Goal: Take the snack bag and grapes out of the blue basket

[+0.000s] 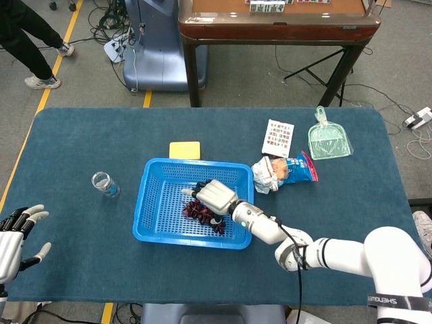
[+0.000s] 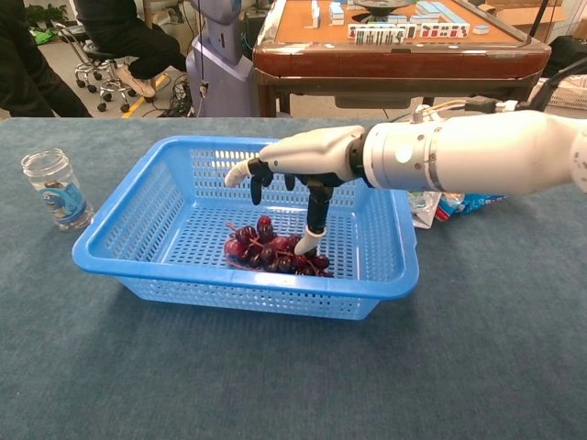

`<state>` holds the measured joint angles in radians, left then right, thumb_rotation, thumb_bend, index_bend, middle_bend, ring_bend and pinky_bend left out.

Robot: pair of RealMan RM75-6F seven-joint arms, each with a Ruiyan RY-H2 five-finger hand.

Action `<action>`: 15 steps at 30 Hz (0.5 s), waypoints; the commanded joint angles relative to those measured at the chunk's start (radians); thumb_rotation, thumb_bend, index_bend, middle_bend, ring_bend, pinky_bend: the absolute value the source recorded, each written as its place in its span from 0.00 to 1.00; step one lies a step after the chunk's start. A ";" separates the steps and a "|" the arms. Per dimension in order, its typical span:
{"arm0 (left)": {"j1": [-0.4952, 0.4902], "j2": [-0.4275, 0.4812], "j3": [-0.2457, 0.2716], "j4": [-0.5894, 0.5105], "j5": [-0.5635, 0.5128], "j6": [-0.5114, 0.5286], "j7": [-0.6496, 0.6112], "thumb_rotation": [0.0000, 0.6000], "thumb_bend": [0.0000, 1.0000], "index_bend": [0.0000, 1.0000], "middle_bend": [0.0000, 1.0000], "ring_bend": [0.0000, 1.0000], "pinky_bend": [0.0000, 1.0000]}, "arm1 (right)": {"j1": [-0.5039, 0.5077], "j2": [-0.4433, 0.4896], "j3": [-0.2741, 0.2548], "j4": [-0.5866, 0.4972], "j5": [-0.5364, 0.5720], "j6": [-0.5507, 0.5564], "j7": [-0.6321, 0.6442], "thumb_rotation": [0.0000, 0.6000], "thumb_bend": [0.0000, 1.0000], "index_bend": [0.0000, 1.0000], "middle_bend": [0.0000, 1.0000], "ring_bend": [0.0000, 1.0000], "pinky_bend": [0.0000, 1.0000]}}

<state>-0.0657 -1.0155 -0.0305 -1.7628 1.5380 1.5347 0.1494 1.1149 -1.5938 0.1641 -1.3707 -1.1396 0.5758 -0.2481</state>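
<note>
A dark red bunch of grapes [image 1: 200, 211] [image 2: 268, 251] lies on the floor of the blue basket [image 1: 156, 202] [image 2: 147, 213]. My right hand [image 1: 213, 196] [image 2: 303, 164] hovers low over the bunch with its fingers spread, the thumb tip reaching down to the grapes' right side; nothing is gripped. The snack bag [image 1: 282, 171] [image 2: 470, 198] lies on the table just right of the basket, mostly hidden behind my right forearm in the chest view. My left hand [image 1: 15, 241] hovers open at the table's near left edge.
A small glass jar [image 1: 104, 183] [image 2: 56, 188] stands left of the basket. A yellow pad [image 1: 185, 150] lies behind the basket. A printed card [image 1: 277, 138] and a green dustpan [image 1: 329, 140] lie at the back right. A wooden table [image 1: 277, 20] stands beyond.
</note>
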 commanded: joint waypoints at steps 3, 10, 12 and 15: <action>0.005 0.004 0.001 0.005 -0.003 0.005 -0.013 1.00 0.27 0.34 0.21 0.16 0.24 | 0.037 -0.052 -0.017 0.043 0.063 -0.014 -0.070 1.00 0.03 0.09 0.25 0.16 0.25; 0.013 0.005 0.000 0.018 -0.008 0.013 -0.027 1.00 0.27 0.35 0.21 0.16 0.25 | 0.076 -0.104 -0.051 0.092 0.130 -0.014 -0.167 1.00 0.03 0.12 0.24 0.16 0.25; 0.016 0.004 0.000 0.022 -0.009 0.015 -0.031 1.00 0.27 0.35 0.21 0.16 0.25 | 0.084 -0.115 -0.058 0.099 0.156 -0.016 -0.186 1.00 0.03 0.13 0.24 0.16 0.25; 0.017 0.003 0.000 0.027 -0.010 0.017 -0.038 1.00 0.27 0.35 0.21 0.16 0.25 | 0.096 -0.132 -0.064 0.112 0.184 -0.012 -0.208 1.00 0.03 0.15 0.23 0.16 0.25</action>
<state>-0.0486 -1.0125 -0.0308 -1.7356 1.5281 1.5514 0.1121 1.2031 -1.7167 0.1057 -1.2667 -0.9660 0.5613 -0.4457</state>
